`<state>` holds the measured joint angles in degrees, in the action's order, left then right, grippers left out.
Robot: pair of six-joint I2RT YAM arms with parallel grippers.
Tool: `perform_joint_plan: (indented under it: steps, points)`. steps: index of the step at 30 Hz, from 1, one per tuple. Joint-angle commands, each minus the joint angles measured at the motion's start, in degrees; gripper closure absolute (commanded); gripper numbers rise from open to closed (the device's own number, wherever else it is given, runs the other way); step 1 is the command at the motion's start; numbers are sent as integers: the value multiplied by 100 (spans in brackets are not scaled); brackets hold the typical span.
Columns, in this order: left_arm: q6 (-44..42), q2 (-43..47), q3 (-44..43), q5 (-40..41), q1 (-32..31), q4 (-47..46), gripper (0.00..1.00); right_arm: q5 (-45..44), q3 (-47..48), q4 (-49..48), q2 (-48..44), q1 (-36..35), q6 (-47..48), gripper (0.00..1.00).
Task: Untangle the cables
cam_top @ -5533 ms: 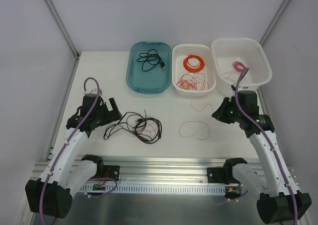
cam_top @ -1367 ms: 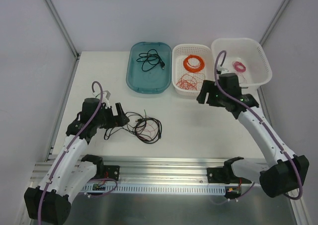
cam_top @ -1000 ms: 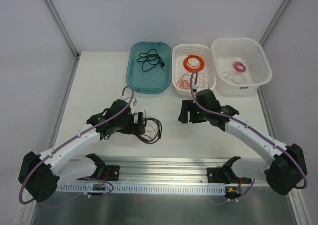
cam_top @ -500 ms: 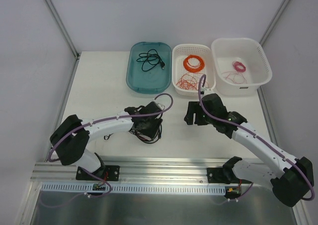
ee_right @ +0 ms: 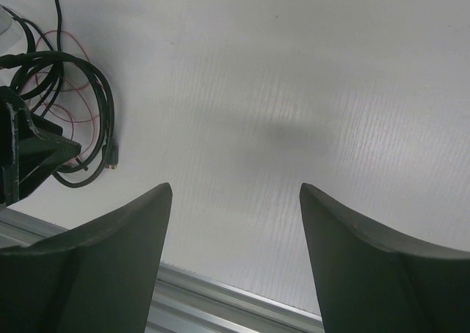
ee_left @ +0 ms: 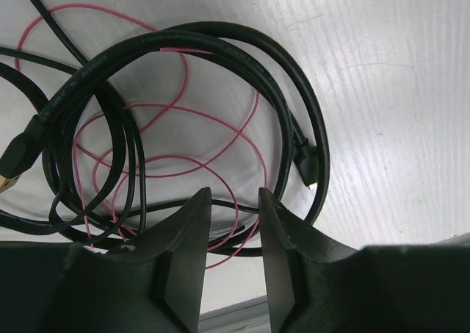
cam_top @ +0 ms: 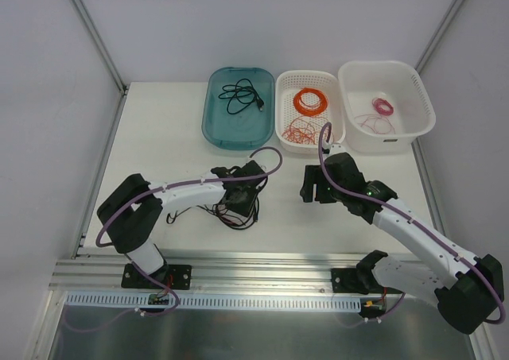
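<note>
The big white table (cam_top: 159, 137) fills most of the top view. Two long arms reach over it from the near edge. At the far side sit three bins in a row. The blue-green tray (cam_top: 213, 129) on the left has a black wire (cam_top: 241, 96) in it. The middle white basket (cam_top: 281, 129) holds a neat orange ring (cam_top: 310, 101) and some loose orange wire (cam_top: 298, 132). The white basket on the right (cam_top: 423, 115) holds a small pink ring (cam_top: 383, 106). The cables (cam_top: 238, 219) lie in a messy pile on the table, near the front and a bit left of the middle. The left claw (ee_left: 233, 195) is down right over this pile. Its two fingers (ee_left: 192, 252) stand close to each other with a small gap, and a few strands cross that gap, but the gap is wider than the strands, so the claw is not pinching them. In the left wrist view a thick black cord (ee_left: 220, 43) loops round and round, and a thin pink wire (ee_left: 183, 160) weaves through the loops. The cord has a gold plug (ee_left: 9, 173) at one end and a tiny plug (ee_left: 308, 173) at the other. The right claw (ee_right: 235, 190) hangs over bare table to the right of the pile, with its fingers spread wide and nothing in them.
</note>
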<state>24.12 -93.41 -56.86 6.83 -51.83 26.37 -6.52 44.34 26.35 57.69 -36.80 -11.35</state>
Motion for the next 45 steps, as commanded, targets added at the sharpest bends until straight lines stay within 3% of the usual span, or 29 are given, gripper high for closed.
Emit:
perform_joint_plan:
  steps: [1, 9, 14, 22, 30, 40, 45]
  points:
    - [418, -107, -176, 187, -55, 228, 68, -182, 5, 55, -144, -3, 54, 26]
    - [919, -336, -229, 407, -46, 527, 75, -200, -30, 28, -144, -12, 37, 26]
    - [937, -232, -360, 495, -46, 588, 100, -218, -30, 28, -162, -3, 45, 26]
    - [472, 761, -1317, 1039, -72, 1422, 100, -349, 5, 99, -258, -3, 89, 25]
    - [-390, 1325, -3742, 1873, -204, 2635, 100, -367, 5, 90, -337, -3, 81, 26]
    - [-926, 1536, -6124, 1138, -354, 2733, 100, -86, -13, -217, -742, -3, 256, 26]
    - [-1146, 1448, -6460, 1154, -354, 2619, 99, 397, -4, -508, -882, -3, 388, 26]
